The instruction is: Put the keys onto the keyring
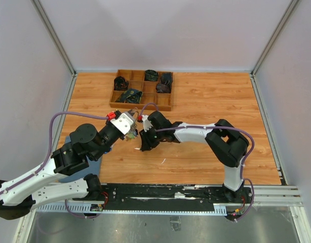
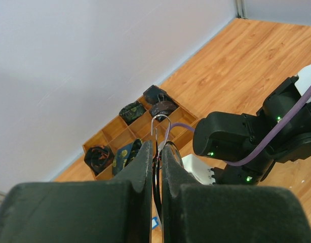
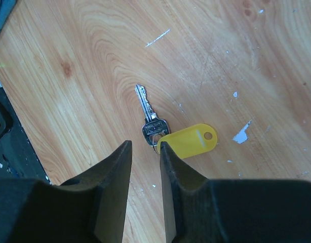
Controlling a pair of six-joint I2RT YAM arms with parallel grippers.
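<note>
The left hand (image 2: pixel 156 152) is shut tight on the keyring (image 2: pixel 160 117). Its two black fingers (image 2: pixel 140 172) press flat together, and the thin silver wire loop stands up out of their tips toward 12 o'clock in the left wrist view. The lower part of the ring is hidden between the pads. From above, this hand sits raised over the middle of the wooden worktop (image 1: pixel 206 101), just at 6 o'clock of the wooden compartment tray (image 1: pixel 145 107). The tray lies at the 12 o'clock side of the worktop and holds several dark bundles (image 1: pixel 127 95) in its cells; what they are is too small to tell.

The right hand (image 3: pixel 145 147) is partly open, with a narrow gap between its fingers (image 3: pixel 115 172) and nothing gripped in that gap. It points down at a key (image 3: pixel 151 121) lying flat on the worktop. The key is silver, and its blade runs toward 11 o'clock in the right wrist view. A yellow tag (image 3: pixel 191 139) joins the key's head and stretches out toward 3 o'clock. The key's head lies just beyond the fingertips, at 12 o'clock of the gap. The near end of the yellow tag passes behind the tip of the finger on the 3 o'clock side. Whether that tip touches the tag cannot be told.

In the overhead view the two hands are near each other at the worktop's centre, the right one at about 5 o'clock of the left.
</note>
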